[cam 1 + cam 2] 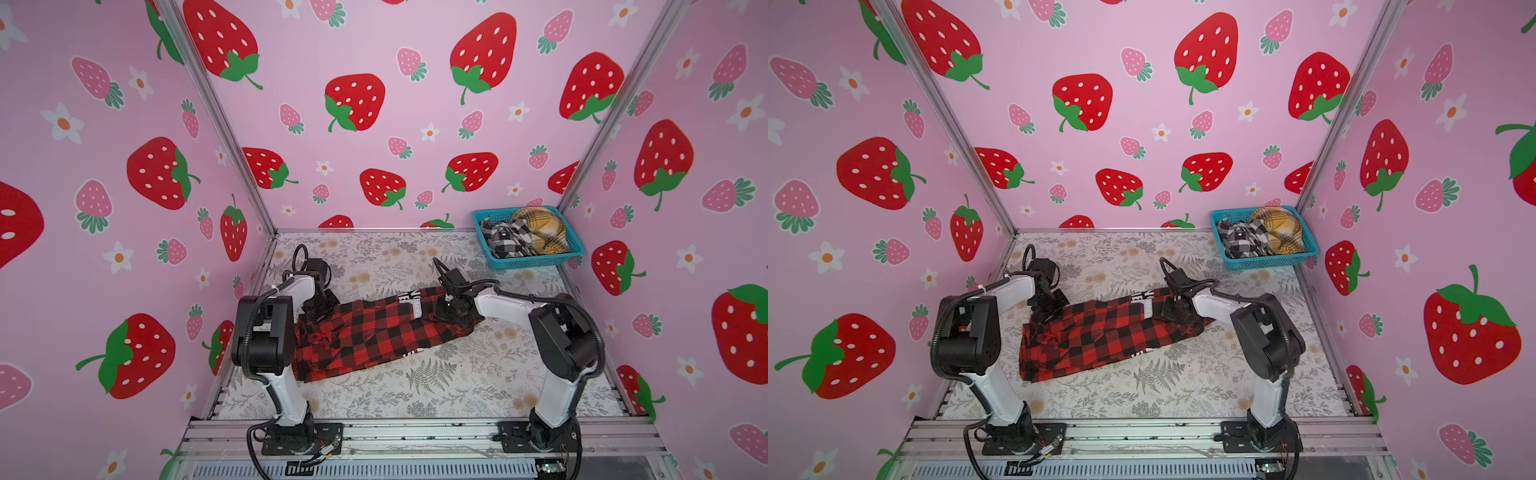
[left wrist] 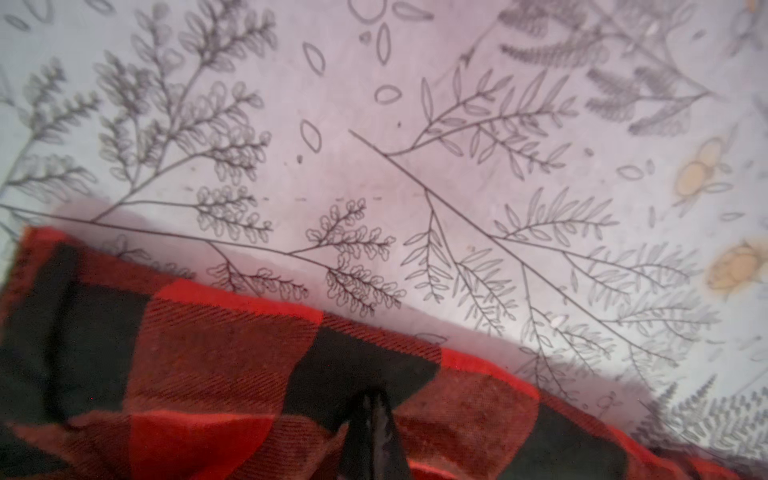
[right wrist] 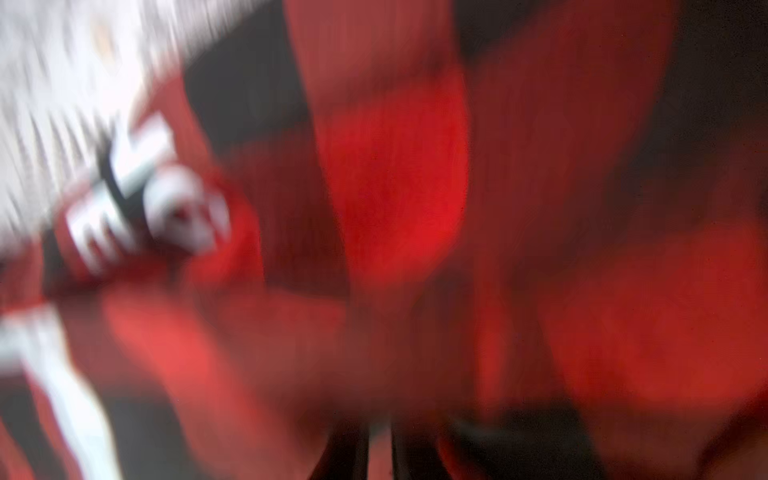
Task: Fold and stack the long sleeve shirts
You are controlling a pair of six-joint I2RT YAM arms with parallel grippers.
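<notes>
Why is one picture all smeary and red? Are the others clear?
Right wrist view: motion blur smears the red checked shirt into streaks. Left wrist view: tablecloth leaves sharp, nearest shirt cloth soft. Both top views: sharp, evenly lit.

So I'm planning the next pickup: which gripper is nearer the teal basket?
Right. The right gripper is at the end of the red shirt nearest the basket; the left gripper is at its opposite end.
</notes>
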